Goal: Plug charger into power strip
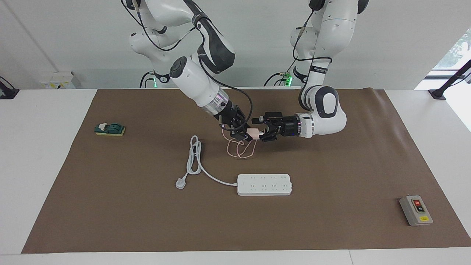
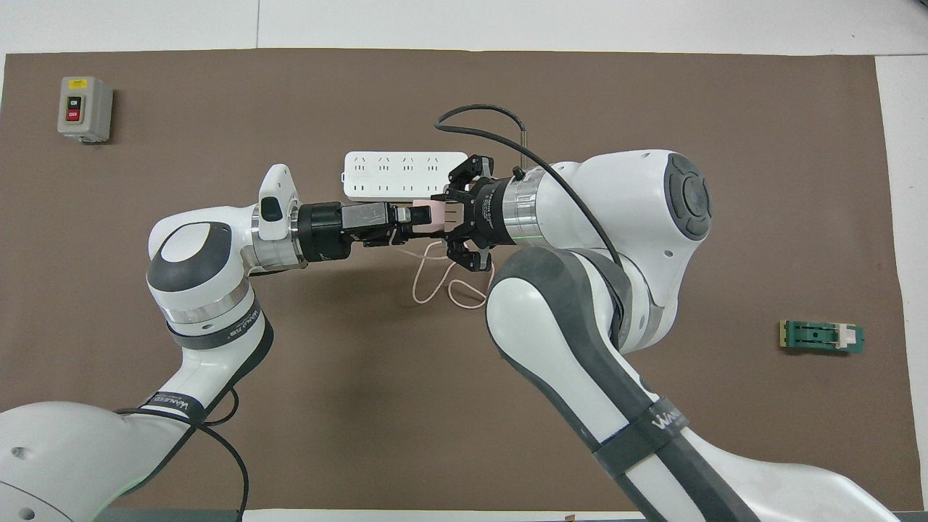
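Two grippers meet in the air in the facing view: the right gripper (image 1: 245,135) is clamped on one pink charger (image 1: 252,133), and the left gripper (image 1: 262,129), jaws spread, brackets that same cube. One cable (image 1: 241,148) hangs below them onto the mat. One power strip (image 1: 264,184) lies well below both hands.

From overhead, one charger (image 2: 431,211) sits between the left gripper (image 2: 415,217) and right gripper (image 2: 451,214), just beside one power strip (image 2: 402,175). One grey switch box (image 2: 84,109) and one green block (image 2: 821,336) lie well apart.

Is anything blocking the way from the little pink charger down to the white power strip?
Yes, the left end effector's open jaws around it. The charger hangs up in the air in the right end effector, and bare brown mat lies between it and the power strip.
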Controlling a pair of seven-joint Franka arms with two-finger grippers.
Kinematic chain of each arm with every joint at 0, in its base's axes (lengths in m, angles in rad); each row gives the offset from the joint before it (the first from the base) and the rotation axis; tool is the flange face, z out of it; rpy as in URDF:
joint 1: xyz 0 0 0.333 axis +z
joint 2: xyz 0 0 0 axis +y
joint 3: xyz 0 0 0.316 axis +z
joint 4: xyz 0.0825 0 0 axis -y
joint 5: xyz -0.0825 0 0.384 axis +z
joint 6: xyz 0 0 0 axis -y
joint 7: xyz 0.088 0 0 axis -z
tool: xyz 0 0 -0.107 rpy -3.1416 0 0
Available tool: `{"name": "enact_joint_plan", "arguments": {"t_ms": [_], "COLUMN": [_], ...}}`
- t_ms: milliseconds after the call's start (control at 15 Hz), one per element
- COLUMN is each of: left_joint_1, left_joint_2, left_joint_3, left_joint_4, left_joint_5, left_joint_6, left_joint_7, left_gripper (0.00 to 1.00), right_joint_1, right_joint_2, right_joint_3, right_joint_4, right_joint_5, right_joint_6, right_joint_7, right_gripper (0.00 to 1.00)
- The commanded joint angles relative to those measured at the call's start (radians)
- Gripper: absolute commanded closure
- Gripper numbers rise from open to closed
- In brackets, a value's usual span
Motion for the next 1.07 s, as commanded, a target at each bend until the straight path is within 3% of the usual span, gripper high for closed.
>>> {"name": "enact_joint_plan", "arguments": {"t_ms": [0, 667, 1000], "left_joint_1": [-0.006, 0.001, 0.016], "left_joint_2": [0.004, 0.005, 0.027], "left_joint_3": [0.007, 0.009, 0.009], "left_joint_4": [-0.002, 0.004, 0.059], "left_joint_5": [-0.013, -0.004, 0.05], "left_joint_6": [0.014, 0.017, 0.017], "left_joint_7": [0.022, 0.076, 0.119], "left_gripper": [0.0, 0.0, 0.0], "right_joint_1": [0.004, 0.0, -0.003], "right_joint_2": [0.001, 0.004, 0.004], "right_joint_3": [-0.002, -0.002, -0.002], "right_joint_4": [0.003, 0.004, 0.003], "right_joint_5": [0.03, 0.03, 0.032], "right_joint_6": [0.018, 0.015, 0.015], "right_joint_7": [0.009, 0.009, 0.009], "right_gripper": [1.0, 1.0, 1.0]}}
